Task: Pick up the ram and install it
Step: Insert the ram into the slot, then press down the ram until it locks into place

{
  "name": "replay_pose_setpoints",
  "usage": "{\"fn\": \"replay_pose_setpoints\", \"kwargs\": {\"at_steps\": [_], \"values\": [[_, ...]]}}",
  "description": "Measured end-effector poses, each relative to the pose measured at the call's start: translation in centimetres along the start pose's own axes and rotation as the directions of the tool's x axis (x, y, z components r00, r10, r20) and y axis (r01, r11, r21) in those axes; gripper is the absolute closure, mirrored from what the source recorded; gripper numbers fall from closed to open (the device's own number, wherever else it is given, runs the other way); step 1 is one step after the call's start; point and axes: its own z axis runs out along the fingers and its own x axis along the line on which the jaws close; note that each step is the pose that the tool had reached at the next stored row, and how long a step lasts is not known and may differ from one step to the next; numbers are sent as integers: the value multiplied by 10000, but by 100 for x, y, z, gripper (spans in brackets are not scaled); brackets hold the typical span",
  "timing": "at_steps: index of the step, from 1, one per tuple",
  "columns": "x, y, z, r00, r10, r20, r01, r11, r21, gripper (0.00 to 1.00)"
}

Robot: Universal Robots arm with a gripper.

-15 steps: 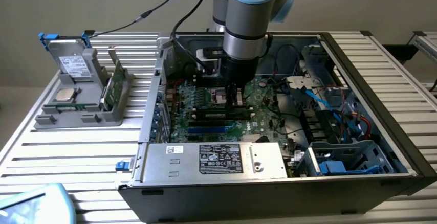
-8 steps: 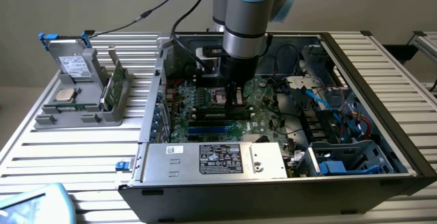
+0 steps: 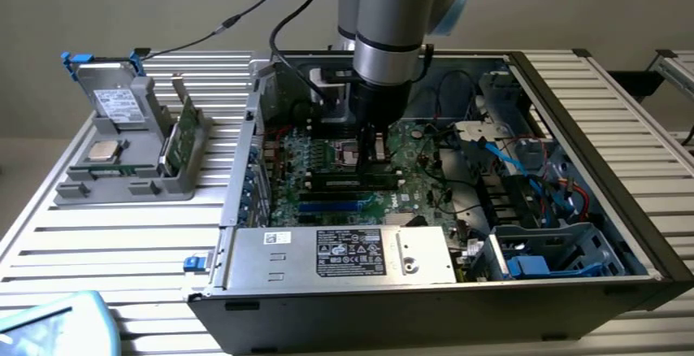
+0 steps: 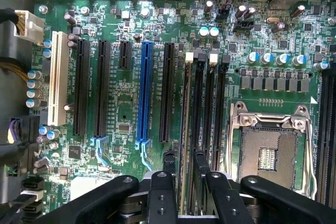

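The ram point(image 4: 185, 129) edge-on between part-open gripper point(image 4: 184, 166) fingers, not gripped | stick sits in or just over a black memory slot point(image 4: 200, 103) beside the empty processor socket point(image 4: 268, 153) | risk: misaligned notch or tilt jams the ram when pressed.

Tight quarters over the memory slots

The gripper point(image 4: 184, 163) stands low among the motherboard point(image 4: 126, 103) slots; the open processor socket point(image 4: 268, 150) sits just beside, loose cables point(image 3: 509, 157) and the power supply point(image 3: 347, 254) hem the case point(image 3: 607, 153).
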Motion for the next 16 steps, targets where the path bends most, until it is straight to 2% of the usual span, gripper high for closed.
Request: {"fn": "replay_pose_setpoints", "kwargs": {"at_steps": [4,16], "values": [[3,9,-67,10000,10,2,-10,10000,0,72],[3,10,-68,10000,12,2,-12,10000,0,72]]}}
